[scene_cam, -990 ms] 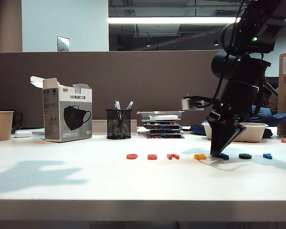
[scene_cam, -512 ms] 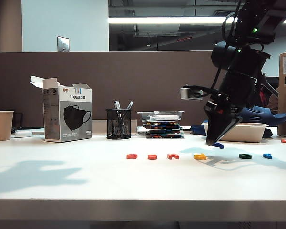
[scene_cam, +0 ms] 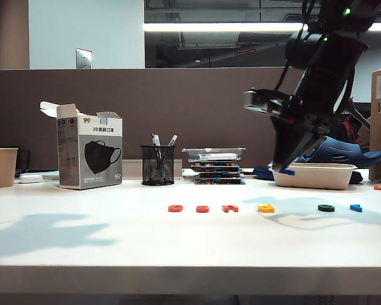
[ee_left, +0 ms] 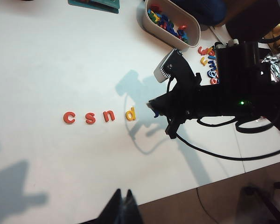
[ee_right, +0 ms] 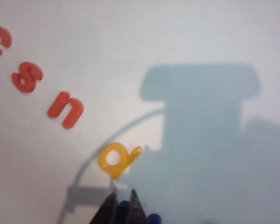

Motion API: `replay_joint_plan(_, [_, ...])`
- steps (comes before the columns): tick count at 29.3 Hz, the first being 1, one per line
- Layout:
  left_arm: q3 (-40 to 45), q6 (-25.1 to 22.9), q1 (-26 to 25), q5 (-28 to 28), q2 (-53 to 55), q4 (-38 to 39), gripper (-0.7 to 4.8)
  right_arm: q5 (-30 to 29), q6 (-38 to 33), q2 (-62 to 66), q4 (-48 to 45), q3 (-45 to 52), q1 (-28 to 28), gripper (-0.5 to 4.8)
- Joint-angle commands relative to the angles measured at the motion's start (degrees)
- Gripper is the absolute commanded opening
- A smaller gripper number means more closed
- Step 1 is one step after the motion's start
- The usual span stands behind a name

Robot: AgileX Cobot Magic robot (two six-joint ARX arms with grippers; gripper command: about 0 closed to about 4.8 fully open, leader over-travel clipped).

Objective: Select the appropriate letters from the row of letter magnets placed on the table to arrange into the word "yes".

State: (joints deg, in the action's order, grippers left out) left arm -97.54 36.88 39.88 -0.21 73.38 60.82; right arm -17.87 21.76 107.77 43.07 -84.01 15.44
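The right gripper [scene_cam: 284, 169] is raised above the white table [scene_cam: 114, 244], right of centre, its fingers clamped on the dark blue Y [scene_cam: 287, 171], which is carried clear of the surface. On the table the row of letter magnets [scene_cam: 260, 208] is laid out: red-orange c [ee_left: 69, 117], s [ee_left: 90, 118] and n [ee_left: 108, 115], then yellow d [ee_left: 130, 114], with dark green e [scene_cam: 326, 208] and the light blue letter [scene_cam: 355, 208] further right. The left gripper [ee_left: 122, 209] is held over the near table edge, fingers closed together.

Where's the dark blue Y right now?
The dark blue Y is off the table, pinched in the right gripper, in the air right of centre, above the yellow letter.
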Motion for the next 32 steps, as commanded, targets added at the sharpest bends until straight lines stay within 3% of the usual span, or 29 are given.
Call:
replay_joint_plan(1, [-0.22, -0.46, 0.04, -0.24, -0.2, -0.57, -0.05, -0.11, -2.75, -1.07, 1.09, -0.2, 0.98, -0.02])
replay_joint_plan(18, [-0.22, -0.46, 0.02, -0.24, -0.2, -0.96, -0.05, 0.37, -15.1, -1.73, 2.08, -0.15, 9.22, -0.02])
replay_joint_plan(25, [-0.22, -0.46, 0.02, -0.22, -0.2, -0.96, -0.05, 7.23, -20.48, -1.73, 1.33, -0.15, 15.28, -0.02])
replay_joint_plan(32, [-0.22, -0.46, 0.02, -0.22, -0.2, -0.96, -0.05, 7.72, -27.23, -1.62, -3.21, 1.01, 18.99, -0.02])
